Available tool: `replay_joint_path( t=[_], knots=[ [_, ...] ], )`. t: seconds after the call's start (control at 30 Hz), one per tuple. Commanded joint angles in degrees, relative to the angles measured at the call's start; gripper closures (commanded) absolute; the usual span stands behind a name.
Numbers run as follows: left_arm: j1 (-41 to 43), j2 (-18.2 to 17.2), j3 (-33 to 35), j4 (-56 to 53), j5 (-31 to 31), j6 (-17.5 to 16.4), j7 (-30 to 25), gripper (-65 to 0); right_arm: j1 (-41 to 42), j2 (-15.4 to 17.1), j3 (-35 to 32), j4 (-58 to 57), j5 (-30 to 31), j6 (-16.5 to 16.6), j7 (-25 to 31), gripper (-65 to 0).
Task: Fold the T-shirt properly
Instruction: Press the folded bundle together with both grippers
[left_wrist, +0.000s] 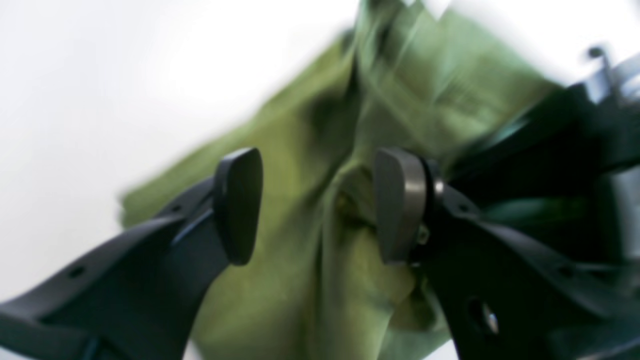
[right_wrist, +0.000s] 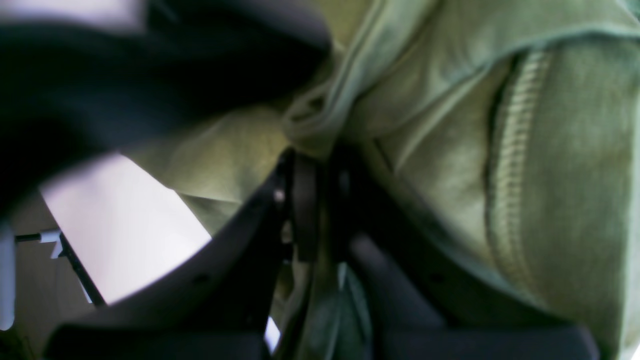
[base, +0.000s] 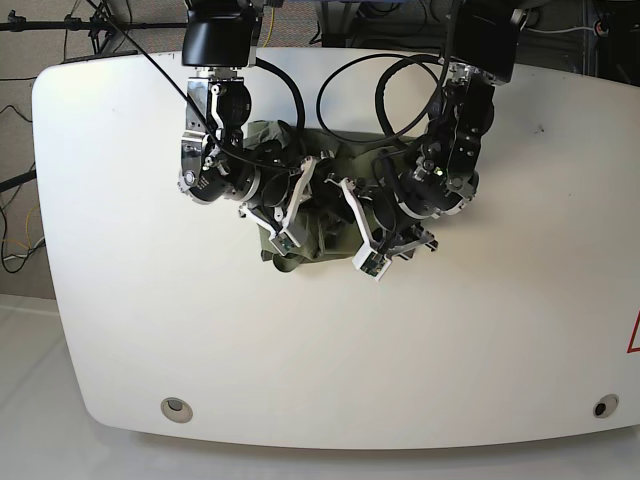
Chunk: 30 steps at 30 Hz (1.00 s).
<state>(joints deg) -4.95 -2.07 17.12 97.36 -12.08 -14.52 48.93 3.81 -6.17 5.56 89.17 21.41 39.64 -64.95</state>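
The olive-green T-shirt (base: 282, 262) lies bunched in a heap at the back middle of the white table (base: 150, 320), between the two arms. In the left wrist view my left gripper (left_wrist: 320, 205) hangs just above the crumpled T-shirt (left_wrist: 300, 280); its dark pads (left_wrist: 239, 205) stand wide apart with nothing gripped, so it is open. In the right wrist view my right gripper (right_wrist: 312, 200) is shut on a fold of the T-shirt (right_wrist: 440, 165), next to a ribbed seam (right_wrist: 515, 165). In the base view much of the cloth is hidden under both grippers (base: 372, 250) (base: 288, 215).
Black cables (base: 350, 90) loop over the table's back behind the arms. Two round holes (base: 177, 406) (base: 600, 406) sit near the front corners. Bare white tabletop stretches to the left, right and front of the heap.
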Motion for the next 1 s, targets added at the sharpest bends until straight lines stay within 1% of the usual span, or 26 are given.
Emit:
replay_joint_path(
  t=[0.0, 0.23, 0.43, 0.5, 0.73, 0.97],
  knots=[
    [-1.07, 0.0, -0.38, 3.17, -0.45, 0.15, -1.06, -33.9, 1.24, -0.46, -0.24, 0.99, 1.58, 0.36, 0.82, 0.0],
    [-1.07, -1.23, -4.77, 4.04, -0.45, 0.06, -0.97, -34.0, 1.77, -0.64, -0.42, 4.42, 1.67, 0.36, 0.73, 0.0],
    [-1.07, -1.32, -9.08, 3.96, -0.36, -0.11, -0.97, -34.1, 1.86, -0.64, -3.58, 6.61, 1.67, 0.36, 0.73, 0.0],
    [-0.98, -2.02, -9.87, 3.96, -0.36, -0.11, -0.97, -34.1, 1.86, -0.64, -4.73, 7.41, 1.67, 0.36, 0.73, 0.0],
    [0.07, -4.48, -10.49, 3.87, -0.54, -0.11, -1.23, -34.1, 1.94, -0.81, -8.6, 8.72, 1.67, 0.36, 0.73, 0.0],
    [1.83, -5.36, -10.58, 3.87, -0.54, -0.11, -1.32, -34.1, 2.47, -1.87, -9.56, 8.37, 1.67, 0.36, 0.73, 0.0]
  ],
)
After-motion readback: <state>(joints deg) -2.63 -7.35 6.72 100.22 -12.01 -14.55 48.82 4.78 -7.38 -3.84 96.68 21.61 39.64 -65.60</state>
